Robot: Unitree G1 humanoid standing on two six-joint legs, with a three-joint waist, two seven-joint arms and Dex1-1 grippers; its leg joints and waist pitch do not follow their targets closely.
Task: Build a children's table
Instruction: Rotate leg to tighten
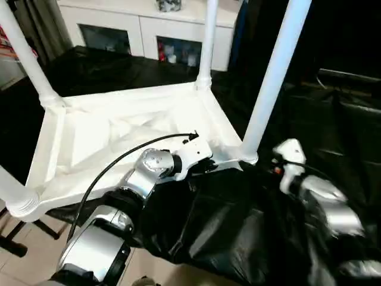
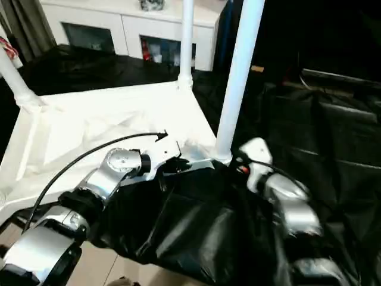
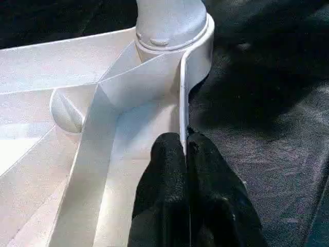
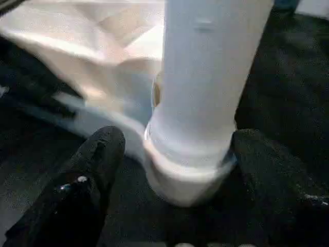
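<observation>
The table (image 1: 137,137) is lying upside down on the black-covered surface (image 1: 238,214), legs pointing up. The left gripper (image 3: 185,149) is pinching its thin rim closed. The right gripper (image 4: 172,164) is standing wide open around the near leg (image 1: 271,77), holding nothing. The light, stiff, slick plastic probably handles best by rim or leg base.
</observation>
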